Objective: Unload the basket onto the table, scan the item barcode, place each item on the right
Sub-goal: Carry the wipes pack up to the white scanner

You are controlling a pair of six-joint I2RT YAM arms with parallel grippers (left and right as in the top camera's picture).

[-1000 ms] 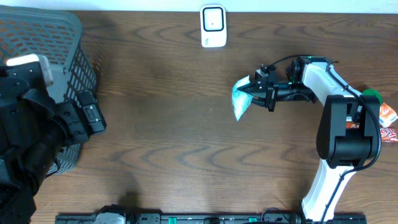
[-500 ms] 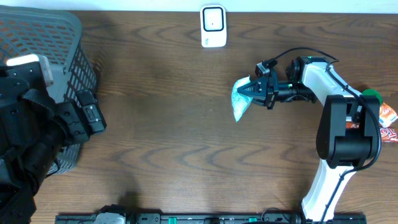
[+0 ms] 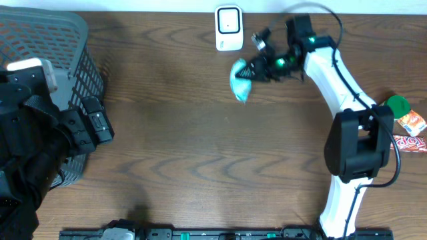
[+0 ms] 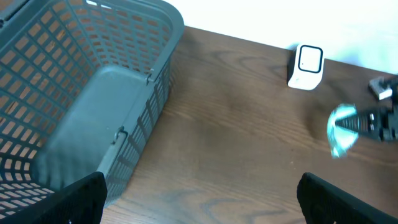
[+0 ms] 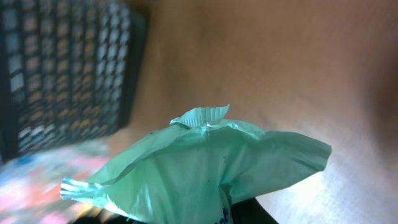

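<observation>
The item is a teal plastic packet [image 3: 239, 79], hanging above the table just below and to the right of the white barcode scanner [image 3: 228, 28]. My right gripper [image 3: 257, 67] is shut on the packet's right end. The lower middle of the right wrist view is filled by the packet [image 5: 205, 168], which hides most of the fingers. No barcode shows on it. In the left wrist view the packet [image 4: 342, 127] and scanner [image 4: 306, 65] lie far to the right. My left gripper [image 4: 202, 208] stands open, holding nothing, beside the grey basket [image 4: 93, 93].
The grey mesh basket [image 3: 67, 40] fills the table's back left corner, with my left arm over its near side. A green lid [image 3: 398, 105] and orange snack packets [image 3: 415, 122] lie at the right edge.
My right arm has swung up and to the left, carrying the teal packet from mid-table to just beside the scanner. The left arm has not moved.
</observation>
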